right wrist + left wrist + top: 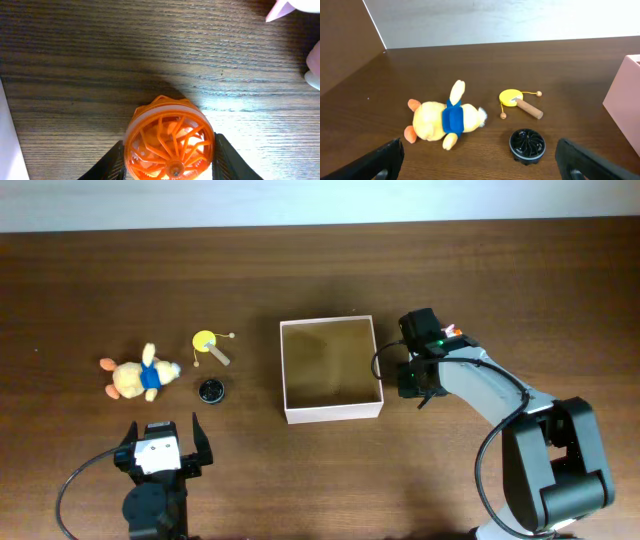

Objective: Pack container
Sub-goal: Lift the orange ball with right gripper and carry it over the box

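Observation:
The container [331,413] is a square open box with white walls and a tan inside, at mid table; nothing shows inside it. My right gripper [415,376] is just right of the box's right wall. In the right wrist view it [170,162] is shut on an orange spoked wheel toy [170,140] over the wood, with the box wall [7,145] at the left. My left gripper [161,448] is open and empty at the front left. The left wrist view [482,172] shows its fingers wide apart and the box corner [626,95] at the right.
A yellow plush with a blue shirt [138,375] [442,119], a yellow drum toy with a wooden handle [207,344] [515,98] and a black spoked wheel [211,391] [527,145] lie left of the box. Pale pink shapes [315,60] show at the right wrist view's edge.

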`<state>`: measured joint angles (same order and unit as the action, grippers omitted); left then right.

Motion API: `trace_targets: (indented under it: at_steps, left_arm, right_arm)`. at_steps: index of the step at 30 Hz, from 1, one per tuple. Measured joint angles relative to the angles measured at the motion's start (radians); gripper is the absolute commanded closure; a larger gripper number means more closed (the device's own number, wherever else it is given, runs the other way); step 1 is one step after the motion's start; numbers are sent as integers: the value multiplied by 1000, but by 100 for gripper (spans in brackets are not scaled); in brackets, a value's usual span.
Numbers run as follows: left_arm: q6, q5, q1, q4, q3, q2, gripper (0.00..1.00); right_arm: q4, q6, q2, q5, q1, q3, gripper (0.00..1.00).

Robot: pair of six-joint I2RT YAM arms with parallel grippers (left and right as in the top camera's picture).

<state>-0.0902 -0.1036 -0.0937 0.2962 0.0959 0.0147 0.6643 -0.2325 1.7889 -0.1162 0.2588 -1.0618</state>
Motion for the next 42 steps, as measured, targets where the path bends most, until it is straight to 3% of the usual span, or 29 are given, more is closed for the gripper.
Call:
trace_targets:
  at_steps: [9, 28, 42]
  left_arm:
    - [0, 0, 0, 0, 0, 0, 1]
    - [0, 0, 0, 0, 0, 0, 1]
    - [0, 0, 0, 0, 0, 0, 1]
  right_arm:
    - [87, -5, 0, 0, 0, -65, 62]
    - [422, 13, 0, -1, 13, -555, 63]
    - [312, 35, 1, -7, 243, -614, 63]
